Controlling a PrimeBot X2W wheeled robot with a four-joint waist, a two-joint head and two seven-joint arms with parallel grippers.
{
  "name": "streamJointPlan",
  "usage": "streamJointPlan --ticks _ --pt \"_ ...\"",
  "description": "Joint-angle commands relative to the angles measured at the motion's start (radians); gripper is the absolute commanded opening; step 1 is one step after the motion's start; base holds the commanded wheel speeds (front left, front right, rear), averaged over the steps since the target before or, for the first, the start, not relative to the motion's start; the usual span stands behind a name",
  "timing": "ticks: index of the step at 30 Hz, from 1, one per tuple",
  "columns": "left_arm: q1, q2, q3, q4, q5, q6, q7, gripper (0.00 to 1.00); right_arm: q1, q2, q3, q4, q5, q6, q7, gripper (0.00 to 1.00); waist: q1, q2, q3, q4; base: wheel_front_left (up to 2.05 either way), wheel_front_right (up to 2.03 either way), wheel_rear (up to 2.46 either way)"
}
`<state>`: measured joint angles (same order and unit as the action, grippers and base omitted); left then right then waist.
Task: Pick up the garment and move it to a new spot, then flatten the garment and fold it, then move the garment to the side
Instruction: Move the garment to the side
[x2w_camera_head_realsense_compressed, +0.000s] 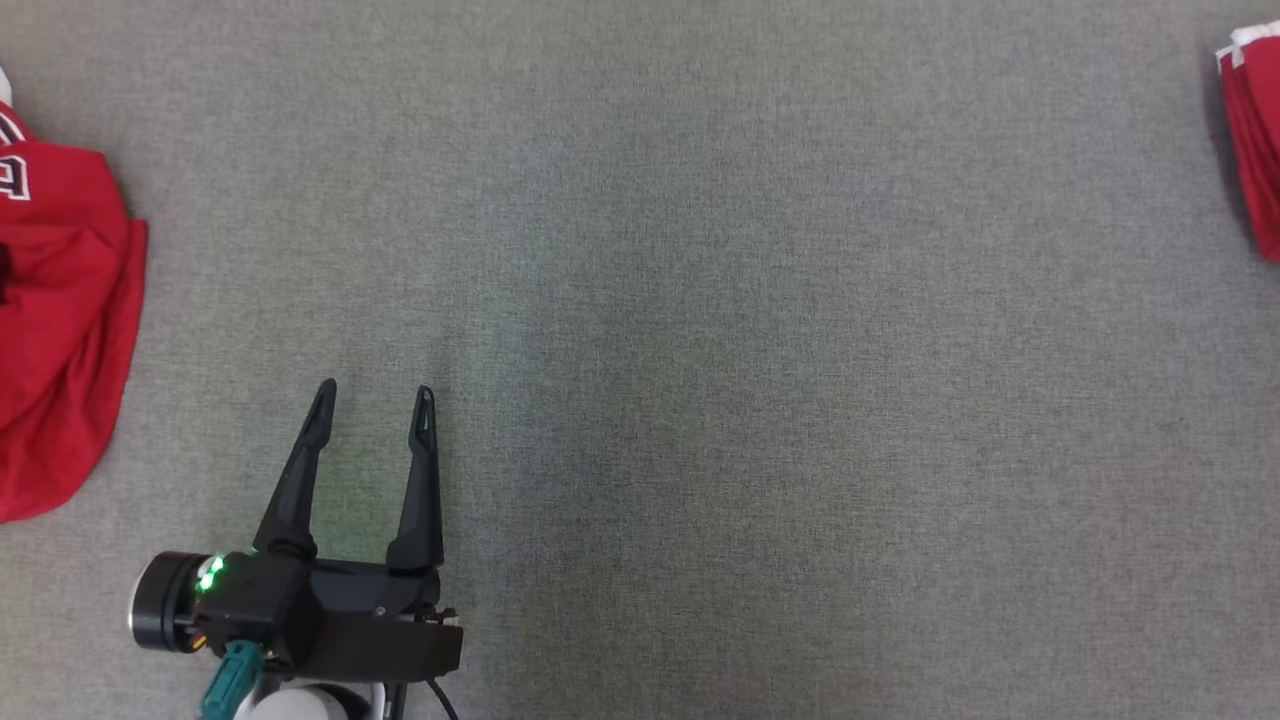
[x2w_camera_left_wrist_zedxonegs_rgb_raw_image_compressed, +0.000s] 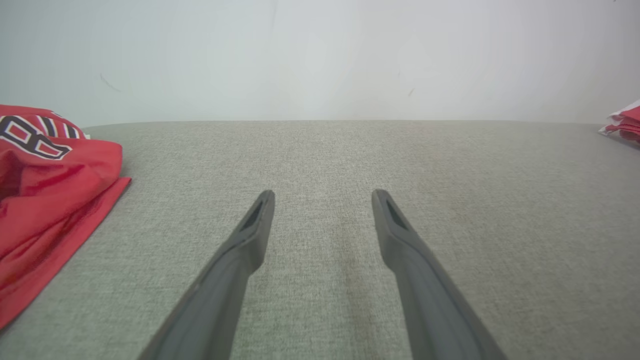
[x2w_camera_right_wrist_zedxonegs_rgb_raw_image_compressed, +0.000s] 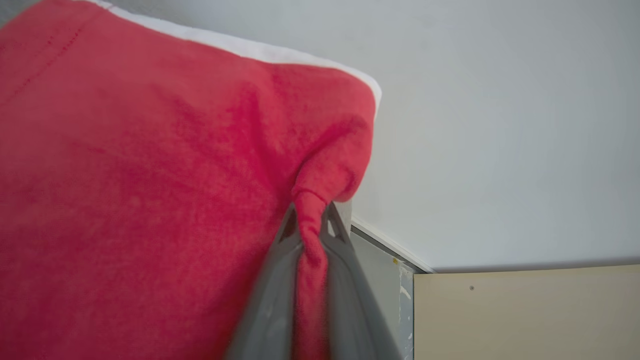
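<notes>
Pinching bunched fold of soft red garment (x2w_camera_right_wrist_zedxonegs_rgb_raw_image_compressed: 150, 175), right fingers (x2w_camera_right_wrist_zedxonegs_rgb_raw_image_compressed: 345, 250), tapered left fingers (x2w_camera_head_realsense_compressed: 420, 480) wide apart, woven grey surface (x2w_camera_head_realsense_compressed: 750, 350)

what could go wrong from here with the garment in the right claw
The right claw pinches only a thin twist of the red garment near its white-trimmed edge; it could slip out.
The left claw is open over the grey surface, so the rest may sag and bunch.
The crumpled jersey near the left claw could snag.
</notes>
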<state>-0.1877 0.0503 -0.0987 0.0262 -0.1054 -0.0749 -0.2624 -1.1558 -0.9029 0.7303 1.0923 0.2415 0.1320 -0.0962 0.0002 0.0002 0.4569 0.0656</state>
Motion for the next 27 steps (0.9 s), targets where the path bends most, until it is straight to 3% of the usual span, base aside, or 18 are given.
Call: streamJointPlan --ticks 1,9,11,12,19,27 --pt "-0.009 0.000 0.006 -0.012 0.010 -0.002 -0.001 1.00 -0.018 -0.020 0.009 -0.009 0.005 -0.003 0.007 0.00 -0.0002 -0.0002 0.011 -0.002 0.00 0.00 0.00" --pt "-0.010 0.000 0.020 -0.032 0.018 -0.006 -0.001 1.00 -0.032 -0.044 0.018 -0.034 0.024 -0.003 0.041 0.00 -0.0002 -0.0002 0.018 -0.005 0.00 0.00 0.00" --pt "-0.009 0.000 0.022 -0.033 0.019 -0.007 -0.001 1.00 -0.031 -0.046 0.021 -0.036 0.023 -0.003 0.052 0.49 -0.0002 -0.0002 0.017 -0.006 0.00 0.00 0.00" --pt "-0.009 0.000 0.024 -0.033 0.019 -0.007 -0.001 1.00 -0.030 -0.046 0.022 -0.039 0.023 -0.003 0.055 1.00 -0.0002 -0.0002 0.016 -0.007 0.00 0.00 0.00" --pt "-0.002 0.000 0.032 -0.028 0.018 -0.006 -0.001 1.00 -0.031 -0.056 0.029 -0.050 -0.003 -0.003 0.043 1.00 -0.0002 -0.0002 0.006 -0.010 0.00 0.00 0.00" --pt "0.043 0.000 0.048 0.002 0.000 0.004 -0.002 1.00 0.002 0.008 -0.062 -0.070 0.064 -0.003 -0.076 1.00 -0.0002 -0.0002 -0.078 -0.018 0.00 0.00 0.00"
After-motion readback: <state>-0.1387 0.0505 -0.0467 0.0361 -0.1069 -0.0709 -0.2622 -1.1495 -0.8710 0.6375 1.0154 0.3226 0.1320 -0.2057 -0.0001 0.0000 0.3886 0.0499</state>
